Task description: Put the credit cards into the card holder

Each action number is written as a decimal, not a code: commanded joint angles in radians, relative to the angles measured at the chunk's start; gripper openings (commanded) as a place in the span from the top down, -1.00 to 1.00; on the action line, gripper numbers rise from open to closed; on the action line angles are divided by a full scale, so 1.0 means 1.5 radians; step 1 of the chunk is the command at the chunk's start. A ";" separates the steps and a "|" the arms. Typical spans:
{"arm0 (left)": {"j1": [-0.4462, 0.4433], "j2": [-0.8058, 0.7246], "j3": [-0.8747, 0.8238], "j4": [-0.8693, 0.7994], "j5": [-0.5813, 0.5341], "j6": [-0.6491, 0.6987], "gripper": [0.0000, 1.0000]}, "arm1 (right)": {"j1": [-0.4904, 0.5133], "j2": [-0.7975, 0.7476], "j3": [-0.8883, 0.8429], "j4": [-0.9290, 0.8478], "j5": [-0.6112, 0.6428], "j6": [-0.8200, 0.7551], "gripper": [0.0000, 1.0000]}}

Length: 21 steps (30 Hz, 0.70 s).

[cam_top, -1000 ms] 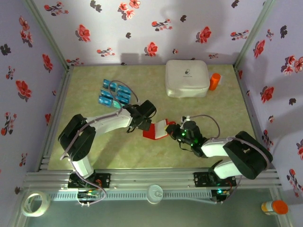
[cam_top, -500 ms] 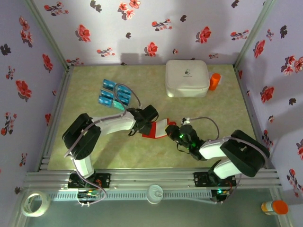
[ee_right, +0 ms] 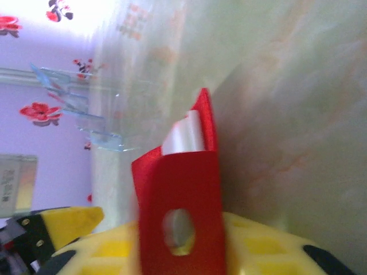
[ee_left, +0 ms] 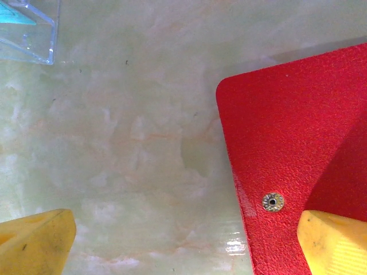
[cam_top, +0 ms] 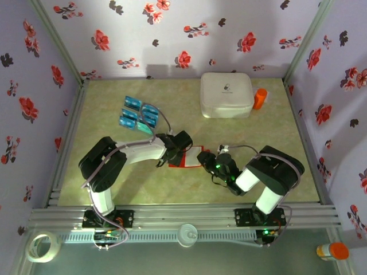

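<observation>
Looking down from above, you find one card holder [cam_top: 186,162] on the table [cam_top: 258,132], lying directly between your two tools, with the left tool [ee_left: 183,246] on its left edge and the right tool [cam_top: 203,157] on its right edge. In the left wrist view, the left tool is spread wide. One yellow fingertip [ee_left: 34,243] hangs over bare table and the other is over the red cover, just beside a single metal snap stud [ee_left: 273,201]. The holder's rounded corner sits in the gap between them. In the right wrist view, a red flap of the holder stands on edge right against the yellow tool, with one oval hole through it and a pale inner layer behind. You cannot tell whether that tool is pinching the flap or merely touching it. The credit cards [cam_top: 137,114] lie clustered toward the far left, well apart from the holder. They look like about six, though they overlap too much for a sure count. One white box [cam_top: 226,94] sits at the far right with one orange object [cam_top: 260,98] touching its side.
</observation>
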 commanded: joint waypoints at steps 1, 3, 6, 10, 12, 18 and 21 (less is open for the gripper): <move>-0.003 0.001 -0.019 -0.013 -0.033 -0.017 -1.00 | -0.024 -0.060 -0.015 -0.046 -0.007 -0.013 0.15; -0.003 -0.001 -0.020 -0.012 -0.036 -0.016 -1.00 | -0.042 -0.129 -0.012 -0.136 -0.013 -0.034 0.04; -0.003 -0.004 -0.018 -0.013 -0.037 -0.016 -1.00 | -0.073 -0.275 0.014 -0.360 -0.008 -0.064 -0.08; -0.003 -0.003 -0.015 -0.012 -0.036 -0.016 -1.00 | -0.092 -0.461 0.093 -0.676 0.041 -0.161 -0.16; -0.004 -0.004 -0.016 -0.009 -0.036 -0.015 -1.00 | -0.109 -0.507 0.126 -0.758 0.037 -0.197 -0.10; -0.003 -0.007 -0.027 0.001 -0.036 -0.029 -1.00 | -0.121 -0.436 0.186 -0.767 -0.038 -0.235 0.36; -0.003 -0.008 -0.031 0.004 -0.036 -0.031 -1.00 | -0.120 -0.349 0.208 -0.716 -0.090 -0.232 0.58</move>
